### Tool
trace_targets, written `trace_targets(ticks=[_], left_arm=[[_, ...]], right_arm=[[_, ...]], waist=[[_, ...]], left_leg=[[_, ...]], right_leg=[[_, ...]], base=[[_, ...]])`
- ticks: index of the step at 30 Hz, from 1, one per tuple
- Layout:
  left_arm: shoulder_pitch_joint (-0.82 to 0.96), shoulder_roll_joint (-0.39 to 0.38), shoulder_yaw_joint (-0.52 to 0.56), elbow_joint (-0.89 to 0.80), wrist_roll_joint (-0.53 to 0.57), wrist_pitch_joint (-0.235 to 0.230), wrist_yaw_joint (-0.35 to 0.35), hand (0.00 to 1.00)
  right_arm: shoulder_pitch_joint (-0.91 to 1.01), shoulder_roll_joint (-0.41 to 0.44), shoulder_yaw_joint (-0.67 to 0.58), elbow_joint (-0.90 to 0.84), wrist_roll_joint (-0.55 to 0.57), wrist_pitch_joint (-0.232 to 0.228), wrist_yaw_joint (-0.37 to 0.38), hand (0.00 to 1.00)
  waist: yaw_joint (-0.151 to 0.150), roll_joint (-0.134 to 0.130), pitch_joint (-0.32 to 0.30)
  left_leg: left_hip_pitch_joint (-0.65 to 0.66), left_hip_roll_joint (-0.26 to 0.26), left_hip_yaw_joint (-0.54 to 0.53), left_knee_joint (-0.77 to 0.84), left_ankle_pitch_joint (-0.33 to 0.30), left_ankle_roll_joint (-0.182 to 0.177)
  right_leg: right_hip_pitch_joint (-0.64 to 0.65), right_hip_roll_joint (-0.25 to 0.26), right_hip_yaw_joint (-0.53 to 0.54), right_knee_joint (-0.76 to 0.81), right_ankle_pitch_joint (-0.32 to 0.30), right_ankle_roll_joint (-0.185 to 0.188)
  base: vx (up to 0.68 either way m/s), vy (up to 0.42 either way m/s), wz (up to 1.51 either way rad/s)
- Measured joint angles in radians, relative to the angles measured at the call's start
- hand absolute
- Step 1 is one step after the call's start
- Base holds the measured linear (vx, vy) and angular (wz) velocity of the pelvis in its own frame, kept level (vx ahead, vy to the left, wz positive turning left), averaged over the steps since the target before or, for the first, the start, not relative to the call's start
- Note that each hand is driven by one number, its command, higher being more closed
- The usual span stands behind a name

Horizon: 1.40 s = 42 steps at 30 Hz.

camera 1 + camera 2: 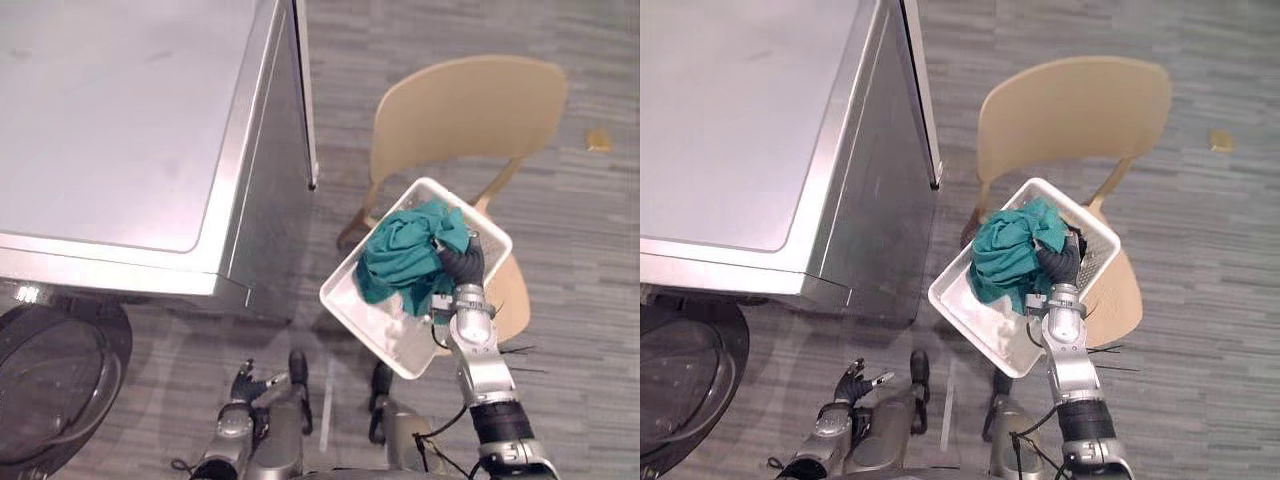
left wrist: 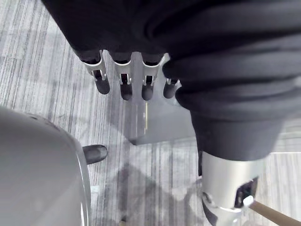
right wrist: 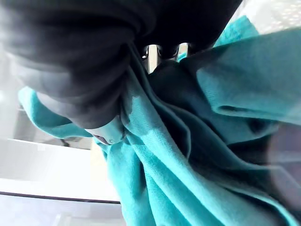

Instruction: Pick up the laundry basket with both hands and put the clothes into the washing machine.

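Note:
A white laundry basket (image 1: pixel 392 347) rests on the seat of a wooden chair (image 1: pixel 462 108). A bunched teal cloth (image 1: pixel 403 256) lies in it toward its far end. My right hand (image 1: pixel 462 266) reaches into the basket from the near right and is buried in the teal cloth (image 3: pixel 197 141), which drapes around it. My left hand (image 1: pixel 243 386) hangs low at the bottom left, away from the basket, with straight fingers (image 2: pixel 126 84) over the grey floor and nothing in it.
The washing machine (image 1: pixel 120 120) stands to the left with its grey top in view. Its round dark door (image 1: pixel 50 385) hangs open at the lower left. A small yellow object (image 1: pixel 598 140) lies on the floor at the far right.

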Motion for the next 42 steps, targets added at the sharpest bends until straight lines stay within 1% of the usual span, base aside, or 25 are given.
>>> trace_targets(ticks=[5, 10, 12, 15, 16, 17, 18, 19, 20, 21, 22, 23, 24, 25, 27, 28, 29, 31, 33, 34, 35, 36, 37, 39, 42], left_arm=[[0.054, 0.001, 0.000, 0.000, 0.024, 0.004, 0.001, 0.00], [0.057, 0.007, 0.000, 0.019, 0.024, 0.005, 0.001, 0.00], [0.054, 0.010, -0.001, 0.018, 0.025, 0.003, 0.001, 0.00], [0.033, 0.019, -0.006, 0.016, 0.025, 0.003, 0.001, 0.00], [0.022, 0.020, -0.004, 0.016, 0.024, 0.002, 0.002, 0.00], [0.007, 0.022, -0.005, 0.005, 0.020, -0.002, 0.004, 0.00], [0.008, 0.024, -0.005, -0.008, 0.019, -0.006, 0.004, 0.00], [0.016, 0.030, -0.002, -0.027, 0.017, -0.010, 0.006, 0.00], [0.021, 0.034, 0.001, -0.038, 0.014, -0.010, 0.009, 0.00], [0.035, 0.042, 0.000, -0.061, 0.011, -0.012, 0.015, 0.00], [0.042, 0.040, 0.001, -0.086, 0.010, -0.014, 0.026, 0.00], [0.047, 0.037, 0.000, -0.099, 0.009, -0.017, 0.026, 0.00], [0.052, 0.028, 0.000, -0.112, 0.008, -0.020, 0.027, 0.00], [0.050, 0.010, -0.007, -0.123, -0.003, -0.020, 0.027, 0.00], [0.066, -0.026, -0.034, -0.161, -0.014, -0.020, 0.027, 0.00], [0.091, -0.030, -0.076, -0.210, -0.021, -0.030, 0.029, 0.00], [0.083, -0.032, -0.104, -0.215, -0.021, -0.029, 0.023, 0.00], [0.099, -0.040, -0.142, -0.322, -0.022, -0.032, 0.021, 0.00], [0.132, -0.035, -0.149, -0.444, -0.026, -0.045, 0.022, 0.00], [0.149, -0.033, -0.150, -0.513, -0.026, -0.058, 0.022, 0.00], [0.152, -0.032, -0.164, -0.580, -0.026, -0.073, 0.024, 0.00], [0.151, -0.033, -0.174, -0.607, -0.025, -0.078, 0.024, 0.00], [0.145, -0.035, -0.197, -0.656, -0.022, -0.089, 0.022, 0.00], [0.124, -0.041, -0.224, -0.736, -0.007, -0.100, 0.023, 0.00], [0.117, -0.015, -0.246, -0.844, 0.008, -0.115, 0.029, 0.00]], right_arm=[[0.063, 0.027, 0.058, -0.176, 0.027, -0.038, 0.034, 1.00], [0.069, 0.042, 0.145, -0.273, 0.106, -0.101, 0.089, 1.00], [0.065, 0.050, 0.183, -0.286, 0.123, -0.108, 0.100, 1.00], [0.064, 0.063, 0.221, -0.286, 0.161, -0.114, 0.118, 1.00], [0.059, 0.063, 0.226, -0.287, 0.170, -0.115, 0.118, 1.00], [0.060, 0.069, 0.227, -0.288, 0.184, -0.124, 0.118, 1.00], [0.061, 0.072, 0.230, -0.288, 0.190, -0.125, 0.119, 1.00], [0.060, 0.072, 0.244, -0.287, 0.194, -0.126, 0.123, 1.00], [0.057, 0.073, 0.258, -0.287, 0.198, -0.132, 0.129, 1.00], [0.045, 0.073, 0.286, -0.287, 0.198, -0.138, 0.143, 1.00], [0.013, 0.071, 0.308, -0.281, 0.197, -0.144, 0.161, 1.00], [-0.015, 0.071, 0.314, -0.269, 0.197, -0.144, 0.162, 1.00], [-0.061, 0.069, 0.318, -0.238, 0.198, -0.145, 0.162, 1.00], [-0.103, 0.049, 0.312, -0.197, 0.198, -0.145, 0.160, 1.00], [-0.101, 0.017, 0.295, -0.157, 0.197, -0.143, 0.156, 1.00], [-0.079, -0.007, 0.285, -0.132, 0.196, -0.137, 0.156, 1.00], [-0.067, -0.019, 0.271, -0.130, 0.194, -0.136, 0.157, 1.00], [-0.064, -0.034, 0.241, -0.128, 0.192, -0.137, 0.159, 1.00], [-0.064, -0.039, 0.234, -0.129, 0.181, -0.137, 0.161, 1.00], [-0.063, -0.040, 0.235, -0.128, 0.165, -0.137, 0.162, 1.00], [-0.061, -0.045, 0.235, -0.128, 0.153, -0.137, 0.164, 1.00], [-0.059, -0.049, 0.234, -0.128, 0.151, -0.137, 0.164, 1.00], [-0.054, -0.053, 0.229, -0.128, 0.146, -0.137, 0.164, 1.00], [-0.054, -0.054, 0.213, -0.127, 0.131, -0.136, 0.165, 1.00], [-0.048, -0.033, 0.232, -0.123, 0.105, -0.133, 0.184, 1.00]], waist=[[0.000, -0.009, -0.078], [-0.002, -0.029, -0.099], [-0.001, -0.034, -0.098], [-0.006, -0.037, -0.095], [-0.004, -0.028, -0.090], [-0.011, -0.030, -0.085], [-0.014, -0.031, -0.083], [-0.005, -0.032, -0.082], [0.007, -0.033, -0.083], [0.020, -0.045, -0.088], [0.035, -0.064, -0.098], [0.039, -0.059, -0.095], [0.044, -0.045, -0.086], [0.043, -0.004, -0.061], [0.037, 0.057, -0.033], [0.031, 0.070, -0.024], [0.021, 0.059, -0.022], [0.013, 0.048, -0.018], [0.001, 0.052, -0.022], [0.001, 0.065, -0.030], [-0.002, 0.083, -0.042], [-0.004, 0.093, -0.050], [-0.008, 0.111, -0.070], [-0.009, 0.129, -0.101], [0.016, 0.085, -0.126]], left_leg=[[0.082, -0.010, 0.026, -0.056, -0.004, -0.005], [0.112, -0.007, 0.068, -0.059, -0.001, 0.000], [0.098, -0.002, 0.084, -0.040, -0.010, 0.000], [0.001, 0.016, 0.059, 0.100, -0.045, 0.018], [-0.022, 0.028, 0.040, 0.118, -0.057, 0.032], [-0.036, 0.023, -0.013, 0.143, -0.059, 0.035], [-0.040, 0.020, -0.034, 0.152, -0.058, 0.034], [-0.054, 0.014, -0.077, 0.177, -0.054, 0.028], [-0.066, 0.008, -0.096, 0.194, -0.053, 0.026], [-0.096, -0.007, -0.121, 0.219, -0.047, 0.016], [-0.145, -0.016, -0.145, 0.235, -0.030, -0.003], [-0.168, -0.015, -0.159, 0.227, -0.010, -0.013], [-0.194, -0.009, -0.184, 0.197, 0.036, -0.026], [-0.208, 0.011, -0.221, 0.146, 0.100, -0.043], [-0.196, 0.044, -0.252, 0.086, 0.173, -0.032], [-0.155, 0.064, -0.200, -0.012, 0.093, 0.038], [-0.179, 0.054, -0.134, 0.009, -0.008, 0.102], [-0.222, 0.021, -0.058, 0.173, -0.007, 0.099], [-0.181, 0.016, -0.008, 0.335, -0.026, 0.078], [-0.126, 0.026, -0.007, 0.371, -0.073, 0.028], [-0.032, 0.034, -0.014, 0.347, -0.104, 0.004], [0.010, 0.033, -0.017, 0.308, -0.108, -0.007], [0.092, 0.039, -0.030, 0.160, -0.109, -0.024], [0.130, 0.042, -0.078, 0.005, -0.096, -0.043], [0.138, 0.016, -0.098, -0.006, -0.094, -0.044]], right_leg=[[0.056, -0.004, 0.024, -0.029, 0.000, 0.009], [0.059, -0.004, 0.069, -0.024, 0.007, 0.010], [0.030, -0.004, 0.083, 0.004, 0.008, 0.009], [-0.029, -0.004, 0.099, 0.082, 0.011, 0.015], [-0.035, 0.002, 0.125, 0.130, -0.021, 0.054], [-0.075, -0.007, 0.160, 0.370, -0.150, 0.018], [-0.075, -0.009, 0.169, 0.456, -0.185, 0.027], [-0.055, -0.008, 0.194, 0.584, -0.230, 0.053], [-0.031, -0.007, 0.212, 0.616, -0.246, 0.059], [0.007, -0.008, 0.229, 0.604, -0.259, 0.050], [0.042, -0.001, 0.237, 0.502, -0.326, 0.036], [0.052, 0.004, 0.228, 0.446, -0.348, 0.023], [0.071, 0.018, 0.202, 0.364, -0.367, 0.001], [0.086, 0.050, 0.162, 0.295, -0.376, -0.017], [0.095, 0.105, 0.114, 0.300, -0.353, -0.041], [0.094, 0.104, 0.063, 0.298, -0.338, -0.070], [0.091, 0.077, 0.009, 0.273, -0.326, -0.096], [0.078, 0.025, -0.061, 0.237, -0.285, -0.113], [0.084, -0.003, -0.106, 0.192, -0.239, -0.114], [0.084, -0.004, -0.124, 0.171, -0.215, -0.110], [0.083, -0.003, -0.153, 0.151, -0.194, -0.099], [0.083, 0.001, -0.168, 0.144, -0.188, -0.093], [0.081, 0.010, -0.199, 0.130, -0.174, -0.077], [0.062, 0.018, -0.262, 0.131, -0.164, -0.063], [0.087, -0.008, -0.282, 0.113, -0.141, -0.038]], base=[[0.01, 0.025, -0.12], [0.00, 0.015, -0.26], [-0.02, 0.012, -0.29], [-0.07, 0.024, 0.08], [-0.05, 0.015, 0.85], [-0.03, -0.003, 1.04], [-0.01, -0.071, 1.34], [-0.03, -0.108, 0.94], [-0.08, -0.177, 0.99], [-0.19, -0.263, 0.81], [-0.22, -0.270, 0.72], [-0.22, -0.228, 0.52], [-0.29, -0.223, 0.47], [-0.32, -0.208, 0.55], [-0.37, -0.186, 0.79], [-0.41, -0.141, 1.20], [-0.48, -0.164, 1.25], [-0.36, -0.119, 1.20], [-0.22, -0.040, 0.87], [-0.17, 0.024, 0.65], [-0.15, 0.043, 0.65], [-0.10, 0.070, 0.84], [-0.06, 0.075, 0.75], [-0.06, 0.142, 0.88], [-0.01, 0.176, 0.38]])
